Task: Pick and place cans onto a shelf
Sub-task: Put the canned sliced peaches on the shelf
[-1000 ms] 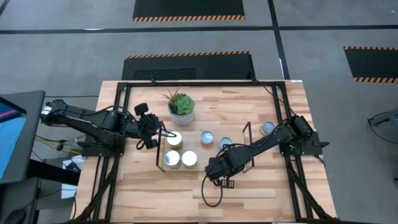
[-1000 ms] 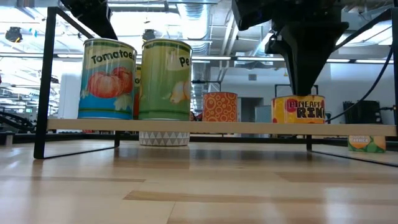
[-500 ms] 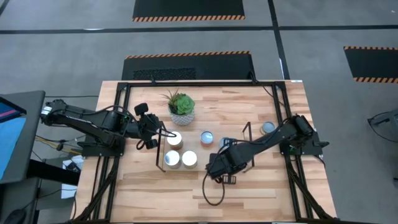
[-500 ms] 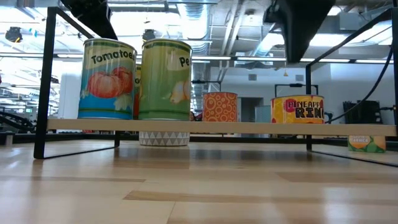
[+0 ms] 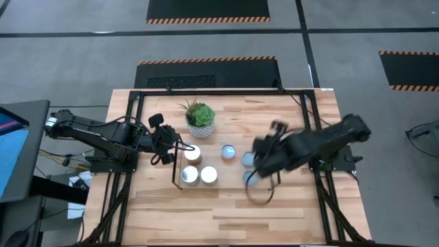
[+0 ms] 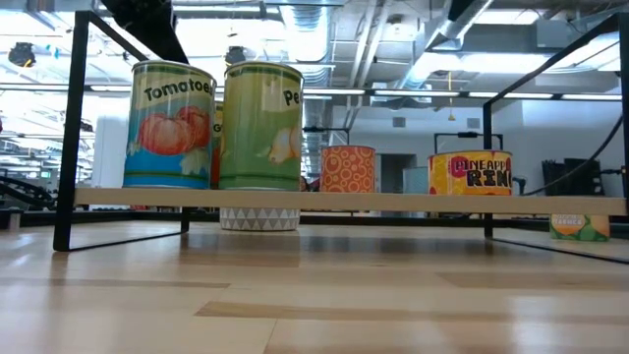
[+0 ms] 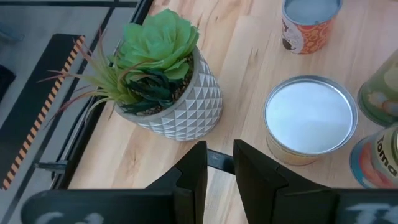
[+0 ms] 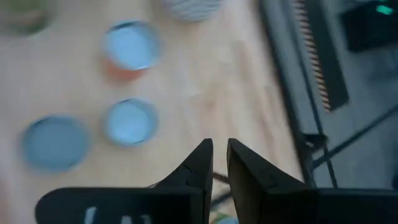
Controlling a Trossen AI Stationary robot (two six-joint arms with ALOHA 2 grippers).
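Observation:
Several cans stand upright on the light-wood shelf (image 6: pixel 393 202): a tomato can (image 6: pixel 169 126), a green can (image 6: pixel 260 126), an orange can (image 6: pixel 348 169) and a yellow pineapple can (image 6: pixel 472 173). From above their tops show, among them a cream one (image 5: pixel 193 152) and the orange-sided one (image 5: pixel 228 151). My right gripper (image 5: pixel 263 156) hangs part open and empty above the shelf's right part. My left gripper (image 7: pixel 219 163) is part open and empty beside the cream-topped can (image 7: pixel 310 118), near the succulent pot (image 7: pixel 180 112).
The white-potted succulent (image 5: pixel 199 116) stands behind the shelf's left part. One more can (image 6: pixel 578 227) stands on the table past the shelf's right end. A black frame (image 5: pixel 206 92) runs round the table. A cable loop (image 5: pixel 260 195) hangs below my right arm.
My right gripper has risen off the top of the pineapple can and swung up toward the table's far right, out of the low view. The can stays upright on the shelf.

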